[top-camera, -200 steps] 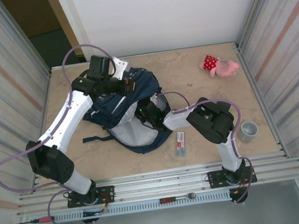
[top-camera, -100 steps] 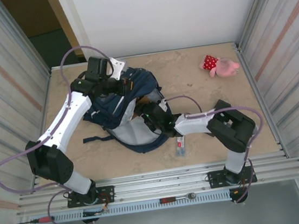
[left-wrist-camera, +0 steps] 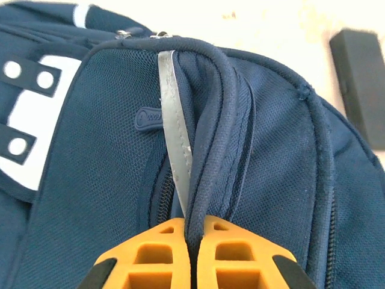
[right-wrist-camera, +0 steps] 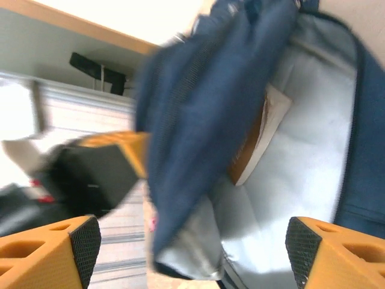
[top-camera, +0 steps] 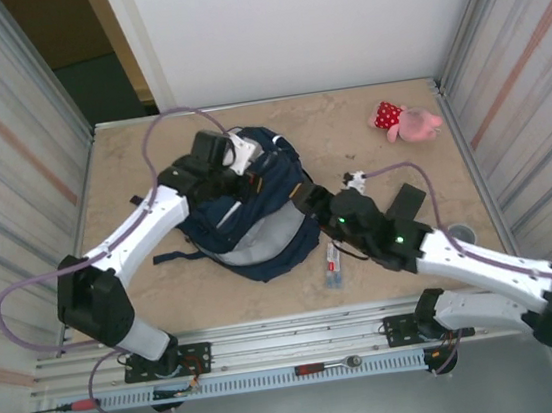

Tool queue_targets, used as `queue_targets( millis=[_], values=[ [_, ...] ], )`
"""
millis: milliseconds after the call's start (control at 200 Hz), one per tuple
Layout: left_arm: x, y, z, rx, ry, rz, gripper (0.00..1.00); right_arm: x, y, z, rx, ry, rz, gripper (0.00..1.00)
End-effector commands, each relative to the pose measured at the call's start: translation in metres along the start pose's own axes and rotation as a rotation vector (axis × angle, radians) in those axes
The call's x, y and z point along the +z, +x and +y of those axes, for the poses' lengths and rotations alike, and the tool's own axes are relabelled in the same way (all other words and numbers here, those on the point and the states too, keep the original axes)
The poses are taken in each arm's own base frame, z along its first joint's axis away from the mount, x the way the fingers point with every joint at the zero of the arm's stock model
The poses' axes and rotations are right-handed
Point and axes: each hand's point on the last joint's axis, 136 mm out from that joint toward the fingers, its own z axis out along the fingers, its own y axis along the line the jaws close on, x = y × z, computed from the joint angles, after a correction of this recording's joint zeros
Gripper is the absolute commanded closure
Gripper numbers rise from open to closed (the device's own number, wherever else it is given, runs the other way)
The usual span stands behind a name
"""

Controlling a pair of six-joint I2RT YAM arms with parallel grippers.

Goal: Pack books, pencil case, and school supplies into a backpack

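Plainly, the left gripper (left-wrist-camera: 194,232) is clamped tight on the padded navy rim of the large navy blue fabric backpack (top-camera: 260,239), which lies left of centre on the tan table (top-camera: 347,127). That pinch props the mouth up.

Inside, against the pale lining, the thin paperback with a dark brown cover (right-wrist-camera: 255,141) is already stowed, leaning along the far inner wall.

To the right, the right gripper (right-wrist-camera: 192,241) hangs at the bag's right side, facing into the opening. Its jaws are spread wide and have hold of nothing.

My reading is that the next item is due. The narrow white pack with red and blue marks (top-camera: 333,263) lies on the table just beside the backpack's near right corner. To do this well, the left grip should hold the rim high and steady so the mouth does not sag. The right gripper should close across the pack's short width, lift it clear of the rim, and let go deep inside beside the book.

A long plain black rectangular case (left-wrist-camera: 361,84), probably the pencil case, lies on the table just right of the bag in the left wrist view.

As for writing, the backpack's white patch (left-wrist-camera: 30,120) carries only round holes. The zip pull (left-wrist-camera: 147,118) has raised marks I cannot read, and the white pack's print is too small to make out.
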Motion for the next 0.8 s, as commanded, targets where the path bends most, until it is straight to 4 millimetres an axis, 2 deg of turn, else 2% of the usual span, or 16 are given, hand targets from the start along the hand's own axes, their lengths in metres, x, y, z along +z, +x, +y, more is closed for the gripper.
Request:
queue_targets(
  millis=[0,125,195,261,341,406,471,531,611,701,797],
  values=[
    [0.033,0.036,-0.001,-0.009,-0.045,0.060,1.00,-0.022,-0.017,-0.041,-0.188,0.135,-0.075,0.19],
    [0.075,0.089,-0.017,-0.013,-0.041,0.169,1.00,-0.033,-0.025,-0.045,-0.284,0.134,-0.083,0.20],
    [0.091,0.109,-0.022,-0.032,-0.032,0.224,0.99,-0.035,-0.026,-0.046,-0.308,0.138,-0.060,0.21],
    [0.096,0.113,-0.026,-0.055,-0.009,0.233,0.91,-0.035,-0.025,-0.046,-0.310,0.136,-0.023,0.21],
    [0.090,0.098,-0.030,-0.065,0.001,0.197,0.79,-0.035,-0.023,-0.044,-0.308,0.127,0.012,0.21],
    [0.076,0.077,-0.030,-0.066,-0.004,0.149,0.70,-0.035,-0.022,-0.042,-0.342,0.125,0.022,0.22],
    [0.056,0.055,-0.027,-0.097,0.004,0.100,0.55,-0.033,-0.021,-0.038,-0.426,0.116,0.040,0.23],
    [0.032,0.035,-0.022,-0.142,0.021,0.041,0.41,-0.029,-0.012,-0.023,-0.575,0.057,0.101,0.23],
    [-0.003,0.016,-0.012,-0.209,0.041,-0.045,0.26,-0.029,0.008,-0.004,-0.809,-0.025,0.244,0.22],
    [-0.038,0.012,0.009,-0.309,0.031,-0.117,0.18,-0.024,0.031,-0.004,-1.035,-0.043,0.408,0.22],
    [-0.065,0.028,0.037,-0.419,-0.006,-0.140,0.15,-0.017,0.058,-0.013,-1.300,-0.084,0.570,0.22]
  ],
)
